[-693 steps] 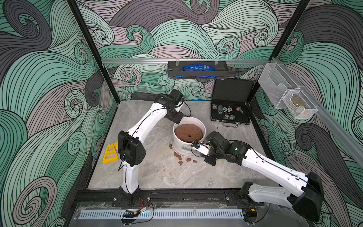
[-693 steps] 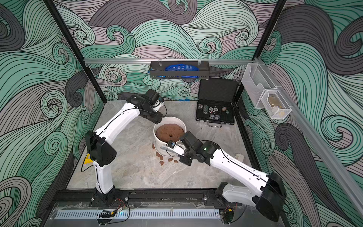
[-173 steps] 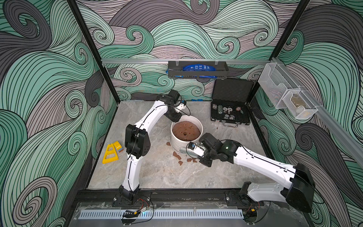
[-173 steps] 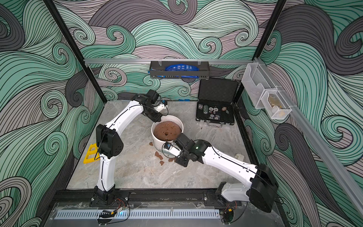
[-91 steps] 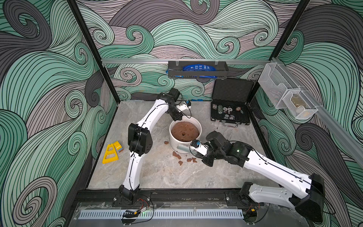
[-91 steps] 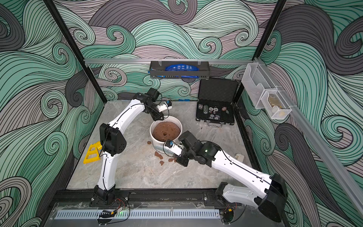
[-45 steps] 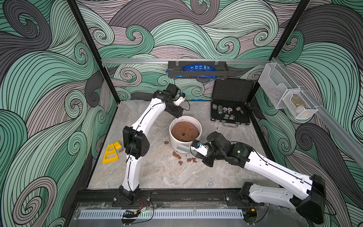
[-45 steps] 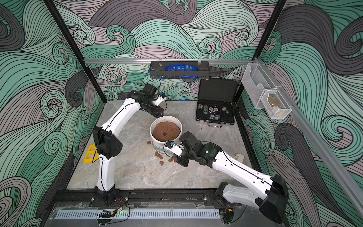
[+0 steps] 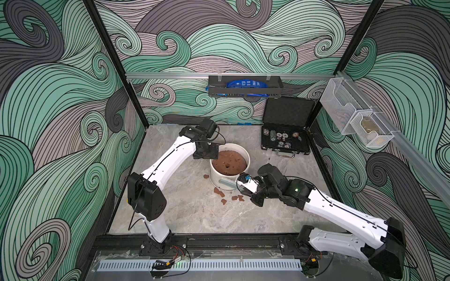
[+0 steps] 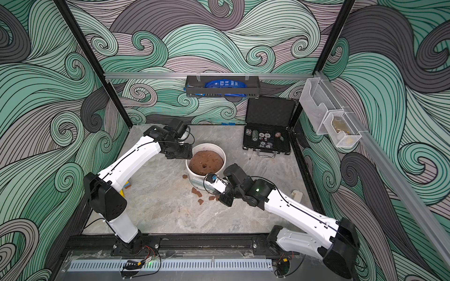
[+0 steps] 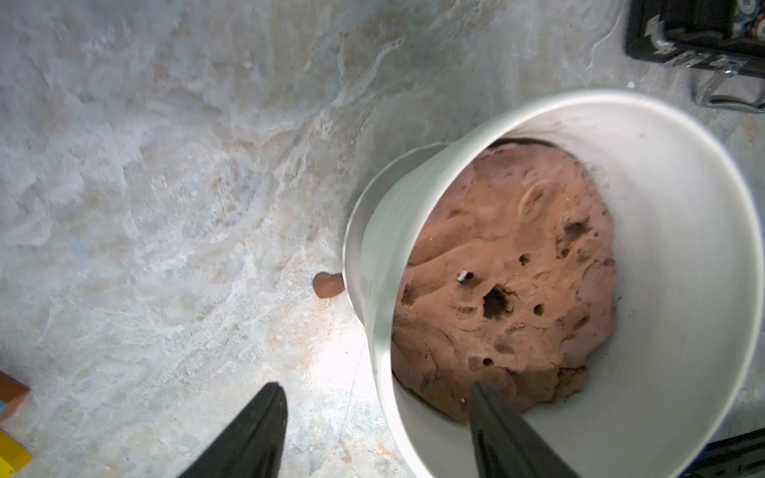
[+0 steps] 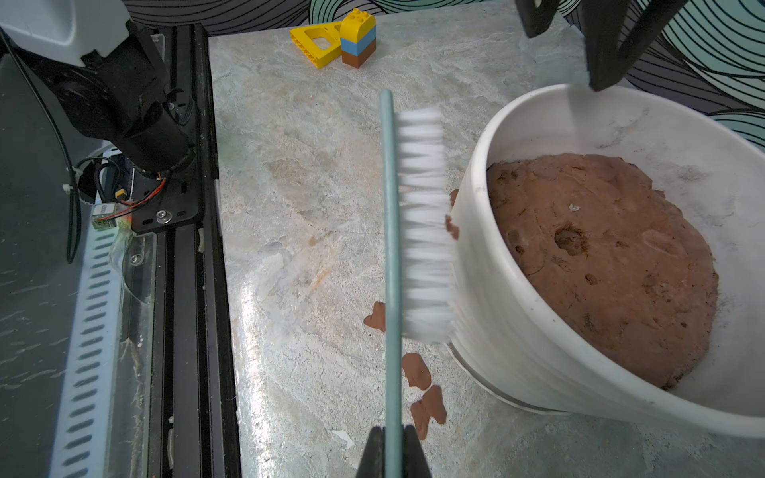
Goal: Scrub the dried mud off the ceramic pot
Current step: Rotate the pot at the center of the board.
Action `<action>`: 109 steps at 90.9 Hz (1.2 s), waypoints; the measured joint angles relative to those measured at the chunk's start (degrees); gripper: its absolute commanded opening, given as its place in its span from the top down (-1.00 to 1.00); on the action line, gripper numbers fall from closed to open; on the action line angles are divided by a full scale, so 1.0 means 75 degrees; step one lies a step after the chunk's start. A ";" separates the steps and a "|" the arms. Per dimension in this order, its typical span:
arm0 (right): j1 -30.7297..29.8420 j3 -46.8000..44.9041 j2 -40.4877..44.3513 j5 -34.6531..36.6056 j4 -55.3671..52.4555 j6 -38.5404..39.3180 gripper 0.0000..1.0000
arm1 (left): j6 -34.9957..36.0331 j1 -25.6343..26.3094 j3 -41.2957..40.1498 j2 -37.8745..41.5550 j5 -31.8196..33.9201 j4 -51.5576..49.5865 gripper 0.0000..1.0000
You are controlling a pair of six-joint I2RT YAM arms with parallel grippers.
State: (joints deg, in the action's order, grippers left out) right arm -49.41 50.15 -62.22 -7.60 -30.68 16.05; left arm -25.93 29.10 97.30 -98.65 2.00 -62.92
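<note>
Both top views: ceramic pot (image 9: 217,178) (image 10: 194,177) upright near the middle of the tabletop (image 9: 194,219), filled with a domed brown soil mass (image 9: 229,162). Flakes of dried mud (image 9: 220,192) (image 10: 197,193) scattered on the tabletop just beside the pot's near wall, one more apart at its base on the left arm's side. Left hand (image 9: 211,155) (image 10: 186,153) pointing down at the left rim. Right hand (image 9: 241,187) (image 10: 215,188) at the near wall, holding a brush (image 9: 227,181) laid along the pot. Open black case (image 9: 283,143) well apart, toward the far right corner.

Left wrist view: left hand (image 11: 374,387) spread wide, gripping nothing, one finger (image 11: 265,426) outside the pot wall, the other inside above the soil mass (image 11: 509,281), the rim passing between them. One flake of dried mud (image 11: 327,285) right at the pot's base.

Right wrist view: right hand (image 12: 391,453) clamped tight on the pale-green brush (image 12: 391,248) handle. White bristles (image 12: 426,223) pressed against the pot's (image 12: 496,310) outer wall. Flakes of dried mud (image 12: 452,226) on the tabletop under the brush. Yellow toy blocks (image 12: 331,41) well apart at the tabletop's edge.
</note>
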 measured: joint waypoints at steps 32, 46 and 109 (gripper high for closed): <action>0.0128 -0.0131 0.0184 -0.0003 0.0268 -0.0227 1.00 | -0.1201 0.0265 -0.0635 0.0122 0.0490 0.0341 0.14; 0.0128 -0.0154 0.0184 -0.0006 0.0265 -0.0254 1.00 | -0.1341 0.0350 -0.0635 0.0000 0.0560 0.0396 0.28; 0.0128 -0.0376 0.0274 -0.0006 0.0303 -0.0367 1.00 | -0.0933 0.0440 -0.0006 -0.1011 0.1005 0.0114 0.75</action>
State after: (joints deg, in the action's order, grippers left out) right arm -48.45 47.33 -60.16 -7.64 -28.40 13.30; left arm -32.93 32.40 97.25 -106.24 9.54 -62.06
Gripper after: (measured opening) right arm 0.073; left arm 0.153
